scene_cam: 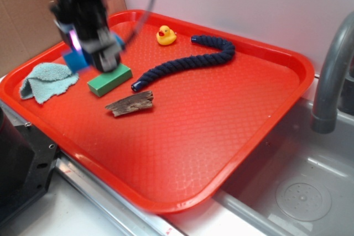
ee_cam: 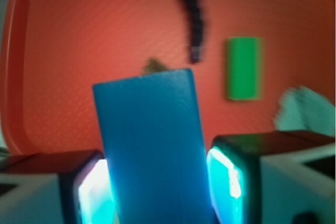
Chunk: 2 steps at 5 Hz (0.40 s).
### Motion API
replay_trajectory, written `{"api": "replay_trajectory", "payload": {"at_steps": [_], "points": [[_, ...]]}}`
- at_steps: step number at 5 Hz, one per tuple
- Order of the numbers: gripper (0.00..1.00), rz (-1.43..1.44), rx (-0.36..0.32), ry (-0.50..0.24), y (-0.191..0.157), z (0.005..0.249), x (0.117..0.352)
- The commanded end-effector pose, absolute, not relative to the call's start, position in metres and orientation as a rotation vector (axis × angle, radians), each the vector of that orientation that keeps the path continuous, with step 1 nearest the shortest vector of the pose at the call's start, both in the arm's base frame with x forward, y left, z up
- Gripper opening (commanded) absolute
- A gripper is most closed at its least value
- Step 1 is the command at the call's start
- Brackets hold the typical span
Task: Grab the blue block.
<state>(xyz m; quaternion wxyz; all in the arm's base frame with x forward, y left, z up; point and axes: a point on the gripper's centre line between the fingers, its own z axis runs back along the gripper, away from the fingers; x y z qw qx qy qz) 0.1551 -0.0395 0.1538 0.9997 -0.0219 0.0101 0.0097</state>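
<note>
The blue block (ee_cam: 152,140) stands upright between my two glowing pads (ee_cam: 226,174) in the wrist view, gripped on both sides and held above the red tray (ee_cam: 79,51). From the exterior view, my gripper (scene_cam: 88,53) is blurred over the tray's back left, and a corner of the blue block (scene_cam: 73,59) sticks out at its left. The gripper is shut on the block. It hangs just left of and above the green block (scene_cam: 109,79).
On the red tray (scene_cam: 249,136) lie a piece of bark (scene_cam: 130,103), a navy rope (scene_cam: 188,62), a yellow rubber duck (scene_cam: 166,35) and a teal cloth (scene_cam: 47,79). A grey faucet (scene_cam: 332,70) and a sink (scene_cam: 304,192) are at the right.
</note>
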Motion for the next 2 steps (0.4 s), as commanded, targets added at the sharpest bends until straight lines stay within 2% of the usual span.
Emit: {"api": "replay_trajectory", "payload": {"at_steps": [1,2], "points": [[0.0,0.079,-0.121,-0.102,-0.0309,0.2449,0.1549],[0.0,0.086,-0.058,-0.129,-0.0406,0.2491,0.1482]]}}
